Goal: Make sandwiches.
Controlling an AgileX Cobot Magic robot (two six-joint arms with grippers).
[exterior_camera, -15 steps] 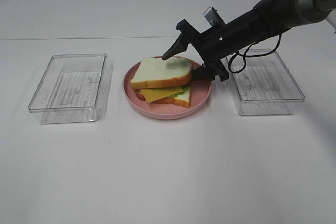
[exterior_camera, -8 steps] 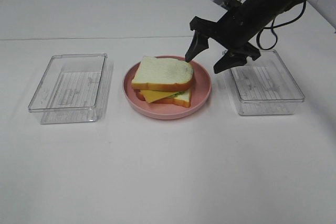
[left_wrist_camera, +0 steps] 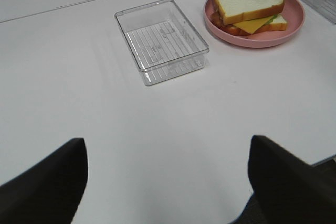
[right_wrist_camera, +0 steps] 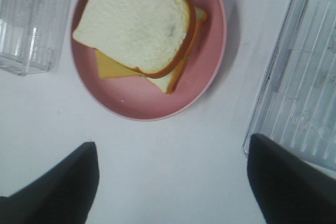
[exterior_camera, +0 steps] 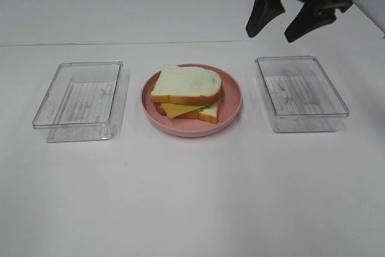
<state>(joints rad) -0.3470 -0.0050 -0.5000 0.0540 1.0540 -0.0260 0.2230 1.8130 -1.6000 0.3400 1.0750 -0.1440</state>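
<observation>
A plain white tabletop [exterior_camera: 192, 197] fills the scene, with a faint seam running across it behind the objects. At its middle the sandwich [exterior_camera: 186, 93] sits stacked on a round pink plate [exterior_camera: 231, 103]: a white bread slice with orange-brown crust on top, a corner of yellow cheese [exterior_camera: 180, 109] poking out at the front, a sliver of green lettuce just visible beneath, and a second bread slice at the bottom. Any bacon is hard to make out. A clear plastic tray [exterior_camera: 78, 100] lies to the plate's left and another clear tray [exterior_camera: 301, 93] to its right, each apart from the plate with bare table between. The right gripper [exterior_camera: 280, 19] hangs high above the far edge of the right tray, its two dark fingers spread wide with nothing between them; the arm is cut off by the frame. The left gripper [left_wrist_camera: 165, 174] shows only as two dark fingertips, spread wide and holding nothing, over open table near the left tray
</observation>
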